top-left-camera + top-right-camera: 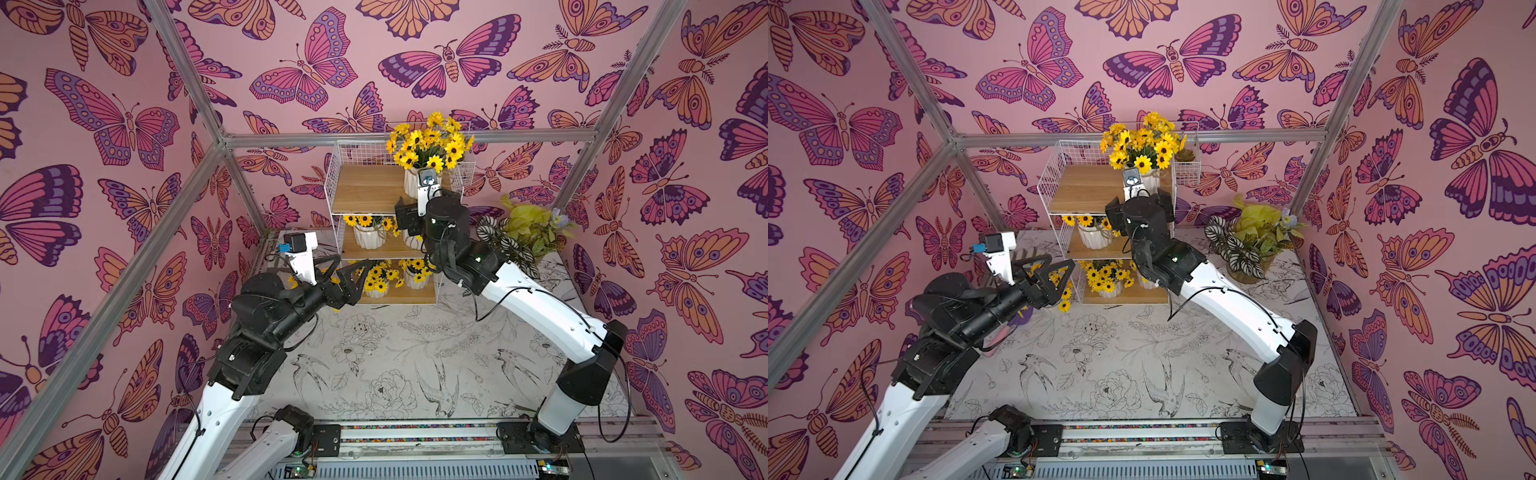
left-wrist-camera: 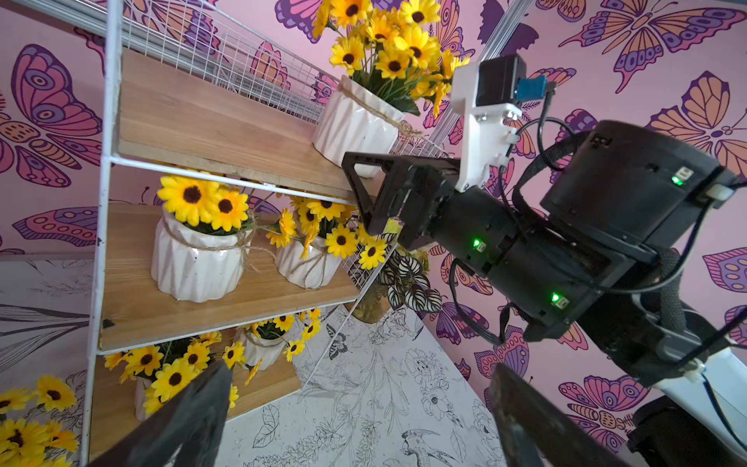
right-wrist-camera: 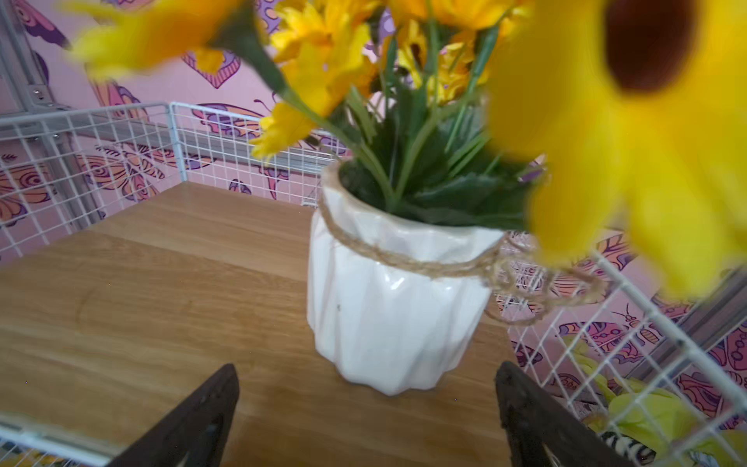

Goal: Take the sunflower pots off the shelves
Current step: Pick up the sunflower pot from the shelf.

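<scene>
The top-tier sunflower pot stands upright on the highest board of the shelves, close to their right-hand mesh side. A twine cord is tied round its ribbed white wall, and yellow blooms and green stems fill it. The right gripper is level with that board at the shelves' front edge. Its jaws are spread wide, and the pot sits just past the fingertips, untouched.

One tier down stand the middle-left pot and the middle-right pot, both upright and full of sunflowers. On the lowest board are the bottom-left pot and the bottom-right pot.

A further bunch of sunflowers shows low beside the shelves' left side, off the boards. Its pot is hidden, so I cannot tell how it stands.

The left gripper hovers before the shelves' lower left corner, jaws spread and empty.

A small wire basket hangs on the shelves' right side at top-board height and holds a succulent. To the right of the shelves, a striped-leaf plant stands on the table.
</scene>
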### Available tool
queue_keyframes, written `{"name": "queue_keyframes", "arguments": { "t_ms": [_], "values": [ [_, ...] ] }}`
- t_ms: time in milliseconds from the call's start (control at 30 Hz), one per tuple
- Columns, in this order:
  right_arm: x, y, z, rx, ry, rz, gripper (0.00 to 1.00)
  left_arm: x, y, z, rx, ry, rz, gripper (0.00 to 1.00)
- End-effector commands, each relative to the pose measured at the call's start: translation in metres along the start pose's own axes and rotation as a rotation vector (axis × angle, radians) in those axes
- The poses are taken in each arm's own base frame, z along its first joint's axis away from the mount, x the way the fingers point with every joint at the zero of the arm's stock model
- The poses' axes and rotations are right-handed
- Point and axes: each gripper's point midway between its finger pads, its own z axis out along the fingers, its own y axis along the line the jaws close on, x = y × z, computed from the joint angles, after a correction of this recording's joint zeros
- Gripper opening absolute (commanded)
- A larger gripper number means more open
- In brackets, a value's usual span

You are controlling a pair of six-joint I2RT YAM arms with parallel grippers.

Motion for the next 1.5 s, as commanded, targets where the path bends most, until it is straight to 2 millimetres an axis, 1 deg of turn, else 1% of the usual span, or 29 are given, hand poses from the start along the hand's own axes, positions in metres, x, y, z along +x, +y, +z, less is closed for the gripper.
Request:
{"name": "queue_keyframes", "arguments": {
  "t_ms": [0, 167, 367, 567, 800, 1067, 1200, 1300, 1467],
  "values": [
    [-0.022, -0.01, -0.006, -0.004, -0.061, 0.108, 0.99, 0.002, -0.006, -0.003, 0.023, 0.019, 0.022, 1.0],
    [-0.022, -0.011, 0.007, -0.001, -0.051, 0.112, 0.99, 0.002, -0.01, 0.001, 0.042, 0.033, 0.024, 1.0],
    [-0.026, -0.016, 0.017, 0.004, -0.068, 0.137, 0.99, 0.001, -0.017, 0.005, 0.077, 0.048, 0.047, 1.0],
    [-0.024, -0.011, 0.028, 0.001, -0.063, 0.125, 0.99, 0.001, -0.021, 0.012, 0.101, 0.071, 0.054, 1.0],
    [-0.022, -0.011, 0.041, 0.016, -0.082, 0.13, 0.99, 0.005, -0.02, 0.016, 0.102, 0.086, 0.059, 1.0],
    [-0.014, -0.003, 0.06, -0.003, -0.092, 0.13, 0.99, 0.012, -0.016, 0.022, 0.101, 0.111, 0.063, 1.0],
    [-0.013, 0.002, 0.067, -0.007, -0.105, 0.113, 0.99, 0.014, -0.015, 0.024, 0.1, 0.118, 0.071, 1.0],
    [-0.013, 0.003, 0.073, -0.008, -0.117, 0.111, 0.99, 0.017, -0.012, 0.027, 0.09, 0.127, 0.072, 1.0],
    [-0.007, 0.004, 0.085, -0.013, -0.114, 0.106, 0.99, 0.021, -0.008, 0.03, 0.079, 0.138, 0.072, 1.0]
  ]
}}
